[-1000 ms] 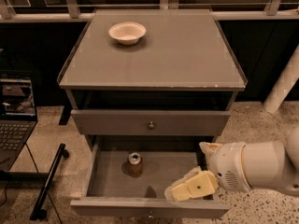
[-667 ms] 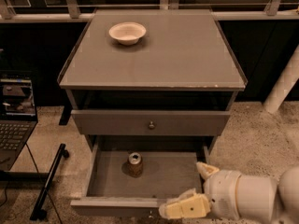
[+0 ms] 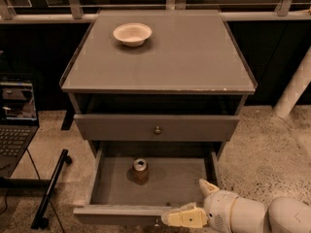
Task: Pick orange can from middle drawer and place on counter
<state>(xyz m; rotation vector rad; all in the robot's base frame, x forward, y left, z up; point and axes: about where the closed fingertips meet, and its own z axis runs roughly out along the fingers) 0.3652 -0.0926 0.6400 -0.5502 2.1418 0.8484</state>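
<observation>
Hand (image 3: 187, 216) pulled back to middle drawer (image 3: 116, 211) front; orange can (image 3: 140, 170) beyond, leftward.

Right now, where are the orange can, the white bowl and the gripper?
orange can (image 3: 140, 171), camera view, its brown side.
white bowl (image 3: 132, 33), camera view, its inner hollow.
gripper (image 3: 183, 200), camera view, midway between its open fingertips, by the front right of the middle drawer (image 3: 116, 211).

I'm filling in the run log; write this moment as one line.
gripper: open, empty, at front right of open middle drawer | orange can: upright inside, untouched | counter: white bowl on it
</observation>
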